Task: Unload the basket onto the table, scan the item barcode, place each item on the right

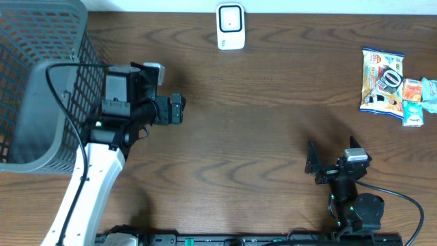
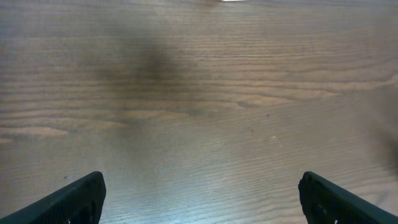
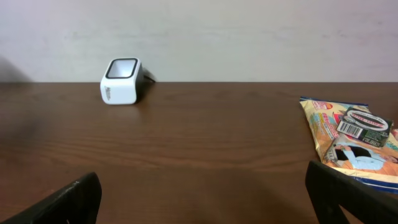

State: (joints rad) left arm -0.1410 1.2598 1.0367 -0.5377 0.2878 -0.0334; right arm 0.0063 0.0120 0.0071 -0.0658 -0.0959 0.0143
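The items lie at the table's right edge. A snack packet [image 1: 382, 80] lies there with smaller packets [image 1: 416, 99] beside it. In the right wrist view the snack packet [image 3: 351, 134] shows a barcode label [image 3: 354, 129] facing up. The white scanner [image 1: 231, 27] stands at the far middle of the table, and the right wrist view has the scanner [image 3: 121, 81] at left. My left gripper [image 1: 177, 109] hovers open next to the basket, far from the items. Its wrist view shows the left gripper [image 2: 202, 186] over bare wood. My right gripper [image 1: 332, 152] is open near the front edge. The right gripper [image 3: 202, 180] holds nothing.
A grey mesh basket [image 1: 41, 82] fills the left end of the table, under my left arm. A wall runs behind the scanner. Brown wood table [image 1: 259, 123] lies between the two grippers.
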